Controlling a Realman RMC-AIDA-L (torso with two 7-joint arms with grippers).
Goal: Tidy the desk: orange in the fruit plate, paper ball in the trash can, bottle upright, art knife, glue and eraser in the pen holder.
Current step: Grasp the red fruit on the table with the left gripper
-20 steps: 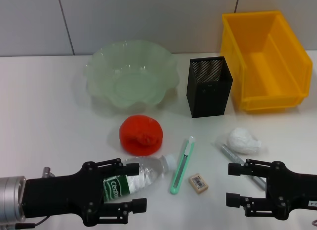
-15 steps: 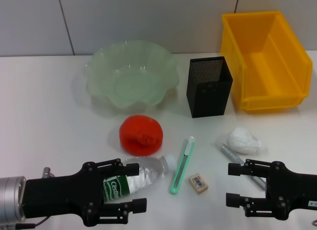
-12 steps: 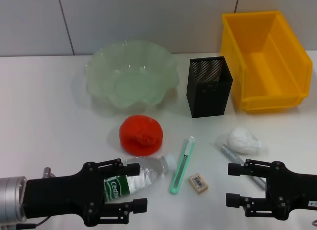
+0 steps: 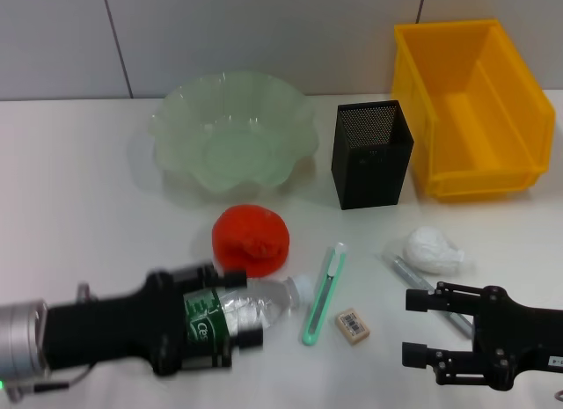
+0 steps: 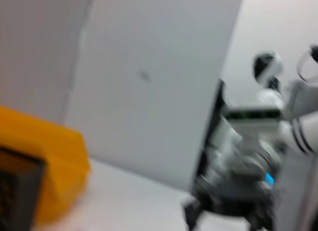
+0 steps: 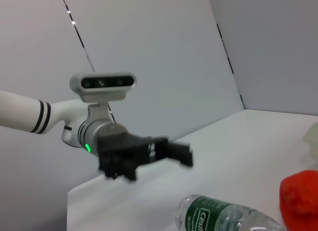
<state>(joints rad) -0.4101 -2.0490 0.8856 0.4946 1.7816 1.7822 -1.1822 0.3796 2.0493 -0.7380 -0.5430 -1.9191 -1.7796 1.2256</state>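
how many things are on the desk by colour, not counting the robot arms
green: 2, the bowl and the knife
yellow: 1, the bin
black: 1, the mesh cup
red-orange: 1, the orange
white: 1, the paper ball
clear: 1, the bottle
grey: 1, the glue stick
tan: 1, the eraser
total: 9

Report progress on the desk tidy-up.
Done: nothing; fruit plate, pen holder and trash can are empty. In hand: left gripper at the lying bottle. Left: orange, paper ball, art knife, glue, eraser. Right gripper idle, open.
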